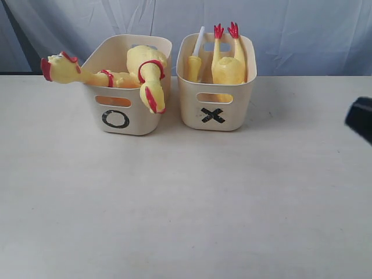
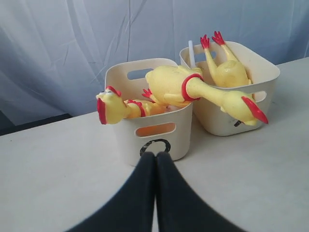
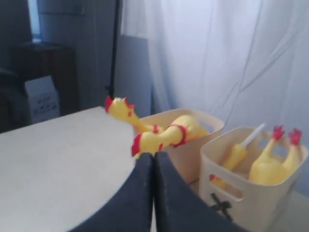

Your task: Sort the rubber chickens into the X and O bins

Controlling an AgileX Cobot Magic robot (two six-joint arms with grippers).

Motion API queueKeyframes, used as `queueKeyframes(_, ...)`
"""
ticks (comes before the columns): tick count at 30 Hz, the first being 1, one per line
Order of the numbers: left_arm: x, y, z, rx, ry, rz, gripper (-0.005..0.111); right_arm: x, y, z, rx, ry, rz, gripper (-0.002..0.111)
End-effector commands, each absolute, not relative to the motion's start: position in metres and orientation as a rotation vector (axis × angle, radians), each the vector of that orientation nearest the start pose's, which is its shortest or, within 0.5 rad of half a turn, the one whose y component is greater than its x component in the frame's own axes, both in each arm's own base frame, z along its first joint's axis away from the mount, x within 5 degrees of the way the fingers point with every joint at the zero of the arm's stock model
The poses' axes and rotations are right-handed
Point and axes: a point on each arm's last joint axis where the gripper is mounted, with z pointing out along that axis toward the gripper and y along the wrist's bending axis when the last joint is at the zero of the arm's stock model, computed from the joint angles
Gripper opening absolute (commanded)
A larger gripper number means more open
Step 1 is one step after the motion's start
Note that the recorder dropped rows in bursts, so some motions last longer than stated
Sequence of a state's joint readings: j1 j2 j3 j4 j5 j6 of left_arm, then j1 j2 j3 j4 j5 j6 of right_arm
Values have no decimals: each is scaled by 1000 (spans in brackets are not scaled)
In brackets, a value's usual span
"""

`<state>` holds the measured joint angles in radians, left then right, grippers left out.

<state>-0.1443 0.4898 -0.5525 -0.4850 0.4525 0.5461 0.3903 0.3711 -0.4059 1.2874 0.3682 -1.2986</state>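
The O bin (image 1: 129,113) stands at the back left of the table and the X bin (image 1: 215,104) right beside it. Two rubber chickens lie in the O bin: one (image 1: 70,70) pokes its head out over the left rim, the other (image 1: 148,72) hangs its head over the front right corner. Another chicken (image 1: 228,61) stands head-down in the X bin, red feet up, next to a yellow piece with a white stick (image 1: 195,61). My left gripper (image 2: 155,155) is shut and empty in front of the O bin (image 2: 154,130). My right gripper (image 3: 153,155) is shut and empty, off to the right.
A dark part of the right arm (image 1: 360,119) shows at the right edge of the exterior view. Pale curtain (image 1: 279,29) hangs behind the bins. The white table (image 1: 186,209) stretches out in front of them.
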Motion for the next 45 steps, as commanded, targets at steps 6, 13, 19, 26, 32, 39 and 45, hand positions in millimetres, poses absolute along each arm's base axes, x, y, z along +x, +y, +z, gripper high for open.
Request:
queueKeyframes(6, 58, -21, 342, 288, 1602, -125, 0, 29, 37, 328, -433, 1266, 371, -1)
queueKeyframes(13, 17, -17, 349, 214, 1425, -25, 0, 12, 32, 331, -402, 1185, 316, -1)
queueKeyframes(19, -6, -18, 349, 192, 1324, 21, 0, 4, 31, 331, -385, 1149, 284, -1)
queueKeyframes(26, -6, -19, 349, 178, 1329, 50, 0, 4, 33, 331, -394, 1152, 283, -1)
queueKeyframes(32, -6, -19, 349, 178, 1329, 50, 0, 4, 33, 331, -394, 1152, 283, -1)
queueKeyframes(39, -6, -18, 349, 178, 1329, 52, 0, 4, 33, 331, -402, 1153, 288, -1)
queueKeyframes(45, 2, -15, 337, 205, 1387, 124, 0, 5, 34, 328, -381, 1162, 331, -1)
